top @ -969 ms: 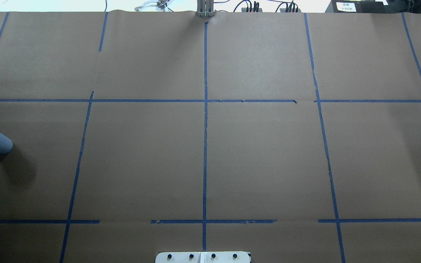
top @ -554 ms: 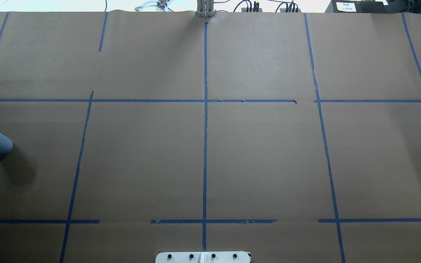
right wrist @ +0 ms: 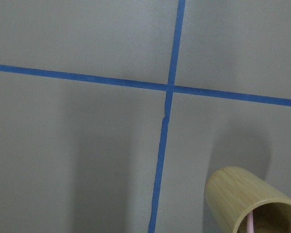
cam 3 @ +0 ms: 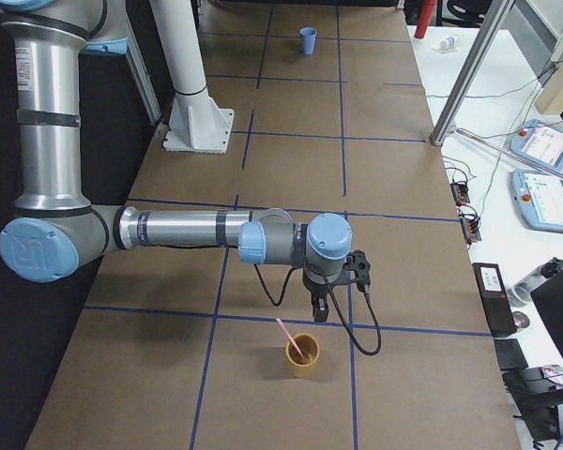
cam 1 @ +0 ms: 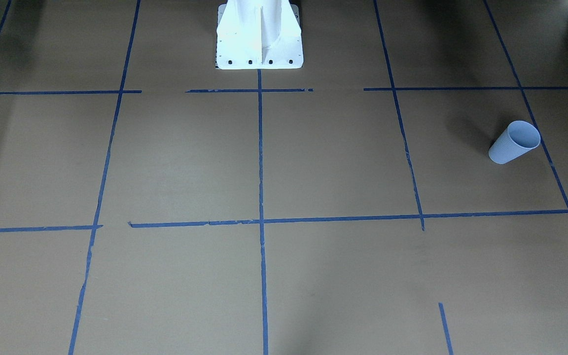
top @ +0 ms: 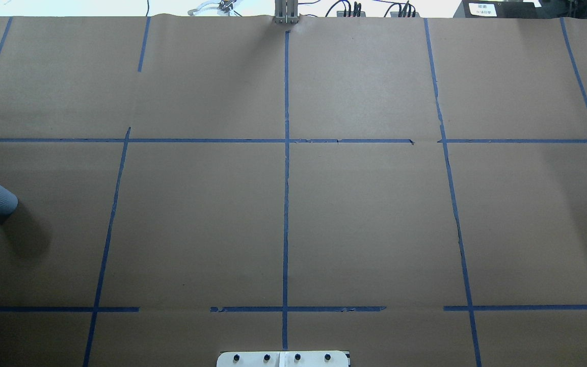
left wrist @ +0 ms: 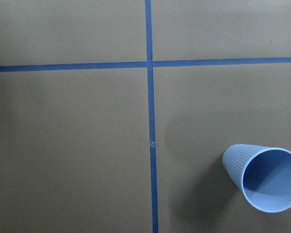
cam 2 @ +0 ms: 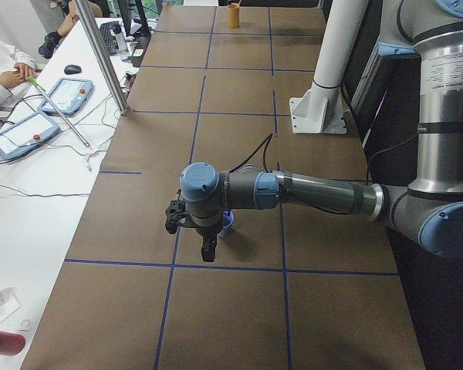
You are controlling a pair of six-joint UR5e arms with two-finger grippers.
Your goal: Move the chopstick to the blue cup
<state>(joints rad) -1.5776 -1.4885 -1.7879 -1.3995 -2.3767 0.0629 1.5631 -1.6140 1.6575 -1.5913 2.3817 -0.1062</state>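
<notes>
One light blue ribbed cup (cam 1: pixel 514 143), frame right. One pale pink chopstick (cam 3: pixel 287 336) inside one bamboo cup (cam 3: pixel 301 361). Left fingers (cam 2: pixel 207 250), right fingers (cam 3: pixel 317 306): spread or pressed, cannot tell.

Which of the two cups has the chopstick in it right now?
The tan bamboo cup: the pink chopstick leans inside it. The blue cup is empty.
</notes>
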